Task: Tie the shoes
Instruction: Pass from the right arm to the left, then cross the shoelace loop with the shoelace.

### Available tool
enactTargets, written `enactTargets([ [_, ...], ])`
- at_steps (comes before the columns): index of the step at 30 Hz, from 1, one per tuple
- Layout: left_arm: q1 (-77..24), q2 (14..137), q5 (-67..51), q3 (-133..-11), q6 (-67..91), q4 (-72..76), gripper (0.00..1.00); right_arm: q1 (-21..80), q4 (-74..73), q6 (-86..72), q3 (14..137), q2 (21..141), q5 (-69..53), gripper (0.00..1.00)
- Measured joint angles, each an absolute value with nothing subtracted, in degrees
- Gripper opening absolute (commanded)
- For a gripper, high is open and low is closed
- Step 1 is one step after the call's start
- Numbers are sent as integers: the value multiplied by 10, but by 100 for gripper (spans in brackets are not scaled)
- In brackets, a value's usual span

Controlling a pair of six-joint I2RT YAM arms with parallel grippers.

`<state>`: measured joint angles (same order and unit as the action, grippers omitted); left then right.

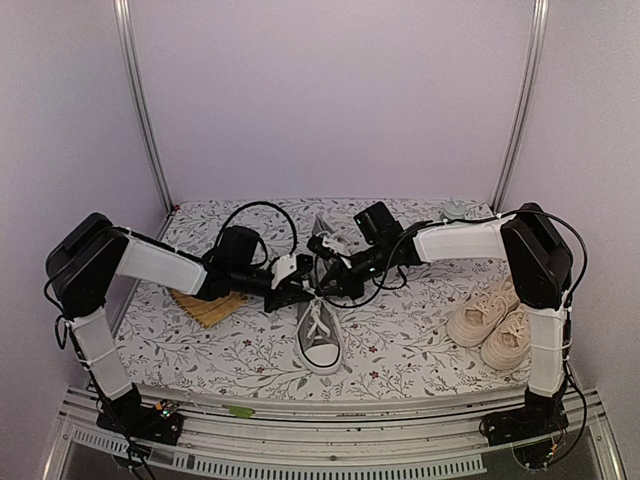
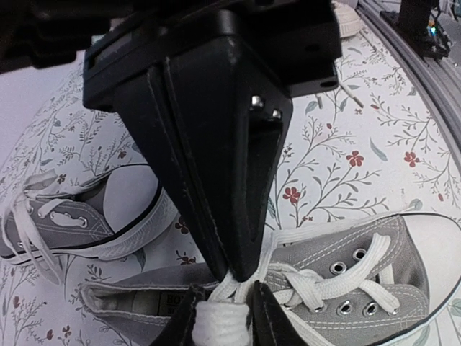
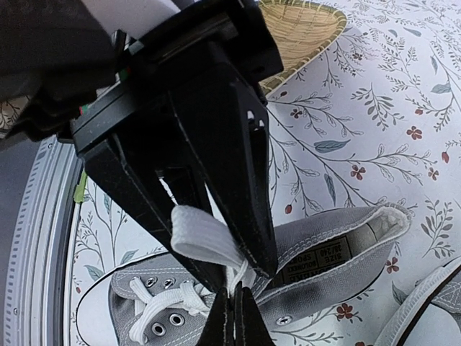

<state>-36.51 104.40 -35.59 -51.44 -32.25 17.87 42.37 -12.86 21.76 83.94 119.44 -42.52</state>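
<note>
On the floral surface the nearer grey sneaker lies centrally, its long axis running front to back, toe towards the near edge. The left tool and right tool meet tip to tip directly above its eyelets, equally near, the right clenched on the white lace, the left still closing around it.

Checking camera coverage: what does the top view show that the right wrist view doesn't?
Only top: the cream pair. Only right wrist: the size label inside the grey shoe, and the lace pinched in the right pincer. Both: that shoe, the basket and the floral table.
</note>
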Motion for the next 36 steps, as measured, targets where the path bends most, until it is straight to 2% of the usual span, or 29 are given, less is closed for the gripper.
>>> enactTargets([
  [4,-366,1044,-355,-508,-305,202,14,424,-129,218,839,1194,-426,1],
  [7,-367,1044,-352,-505,-298,205,1,424,-129,218,840,1194,-429,2],
  [8,-367,1044,-350,-505,-296,207,0,424,-130,218,841,1194,-430,4],
  [12,-371,1044,-330,-505,-295,210,0,423,-146,220,852,1194,-435,24],
  [14,-377,1044,-308,-500,-300,216,0,419,-167,231,865,1194,-443,27],
  [16,-384,1041,-286,-485,-305,231,0,413,-181,237,876,1192,-459,27],
  [23,-399,1027,-238,-442,-313,280,0,362,-180,209,900,1195,-488,13],
  [36,-402,1027,-205,-433,-312,326,0,388,-196,183,958,1287,-533,11],
])
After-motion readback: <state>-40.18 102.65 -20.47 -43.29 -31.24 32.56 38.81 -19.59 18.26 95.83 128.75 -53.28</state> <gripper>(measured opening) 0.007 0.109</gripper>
